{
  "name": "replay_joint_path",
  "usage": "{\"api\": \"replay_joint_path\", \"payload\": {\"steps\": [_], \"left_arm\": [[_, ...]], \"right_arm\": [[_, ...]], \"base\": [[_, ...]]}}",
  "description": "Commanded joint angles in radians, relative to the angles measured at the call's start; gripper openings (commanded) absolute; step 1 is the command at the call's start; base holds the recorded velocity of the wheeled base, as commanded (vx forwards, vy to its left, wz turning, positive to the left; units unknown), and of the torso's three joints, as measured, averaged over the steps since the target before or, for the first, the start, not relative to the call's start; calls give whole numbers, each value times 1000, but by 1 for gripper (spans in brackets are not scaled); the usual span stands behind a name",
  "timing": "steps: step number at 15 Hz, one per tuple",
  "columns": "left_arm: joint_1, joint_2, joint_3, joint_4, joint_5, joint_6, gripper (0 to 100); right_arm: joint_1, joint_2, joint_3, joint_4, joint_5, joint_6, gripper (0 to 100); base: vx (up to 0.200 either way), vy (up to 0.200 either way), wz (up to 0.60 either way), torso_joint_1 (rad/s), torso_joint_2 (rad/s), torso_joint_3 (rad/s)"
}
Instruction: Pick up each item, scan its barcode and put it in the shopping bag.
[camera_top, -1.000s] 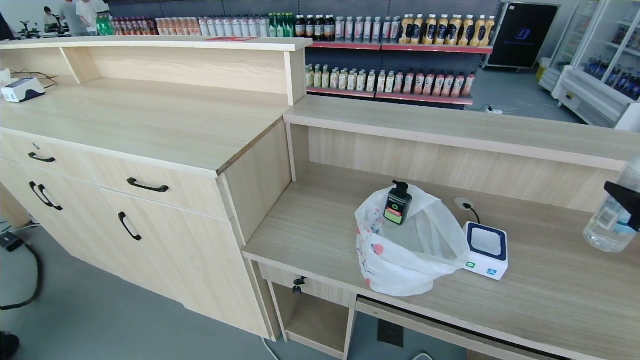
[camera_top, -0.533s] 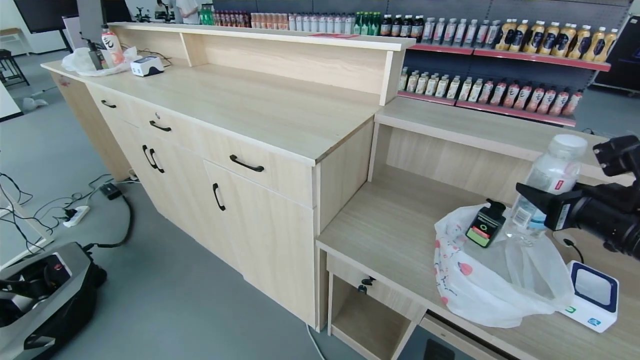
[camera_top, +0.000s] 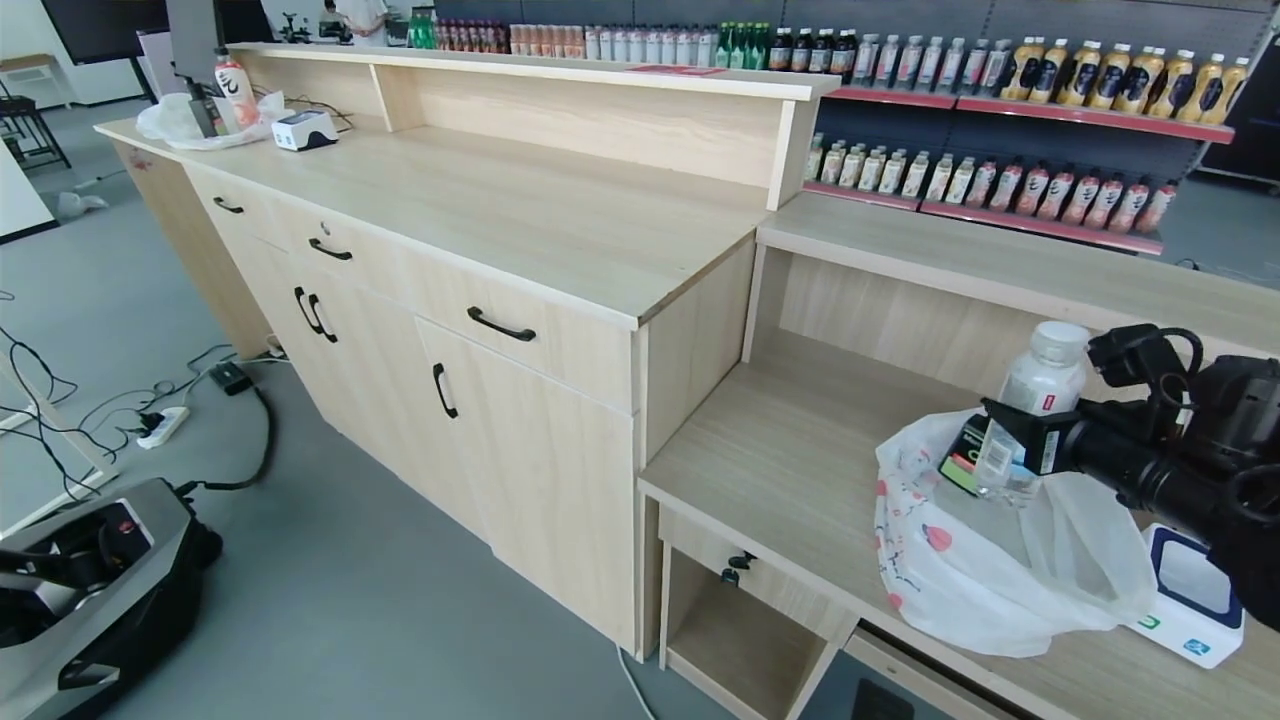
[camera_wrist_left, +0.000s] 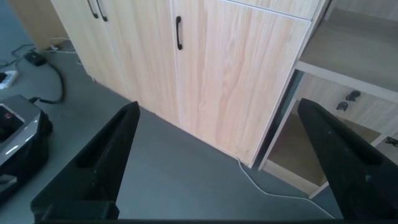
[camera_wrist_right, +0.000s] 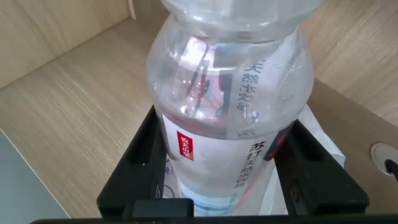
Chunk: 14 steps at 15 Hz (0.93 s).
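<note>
Right claw (camera_top: 1012, 438) clamped on clear water bottle (camera_top: 1035, 385), gripped low on the body, white cap up, roughly upright. Bottle's lower end is at the open mouth of the white shopping bag (camera_top: 950, 570), which sits on the low bench (camera_top: 790, 450). Dark pump bottle (camera_top: 958, 458) leans inside the bag, just beside the water bottle. White-and-blue scanner (camera_top: 1190, 600) on bench, just beside the bag. Left claw (camera_wrist_left: 214, 180) spread wide, nothing between its fingers, above grey floor (camera_wrist_left: 155, 168) near the cabinet (camera_wrist_left: 236, 74).
</note>
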Motion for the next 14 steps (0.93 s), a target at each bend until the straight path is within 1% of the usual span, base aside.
{"api": "replay_joint_path", "payload": {"steps": [1, 4, 9, 12, 14], "left_arm": [[0, 1, 0, 0, 0, 0, 100], [0, 1, 0, 0, 0, 0, 100], [0, 1, 0, 0, 0, 0, 100], [0, 1, 0, 0, 0, 0, 100], [0, 1, 0, 0, 0, 0, 100]], "right_arm": [[-26, 116, -28, -16, 2, -1, 0], [-42, 206, -69, -81, 2, 2, 0], [-39, 291, -158, -108, 6, 6, 0], [-32, 341, -213, -108, 68, 16, 0], [-22, 369, -244, -108, 72, 19, 0]], "base": [[0, 0, 0, 0, 0, 0], [0, 0, 0, 0, 0, 0], [0, 0, 0, 0, 0, 0], [0, 0, 0, 0, 0, 0], [0, 0, 0, 0, 0, 0]]}}
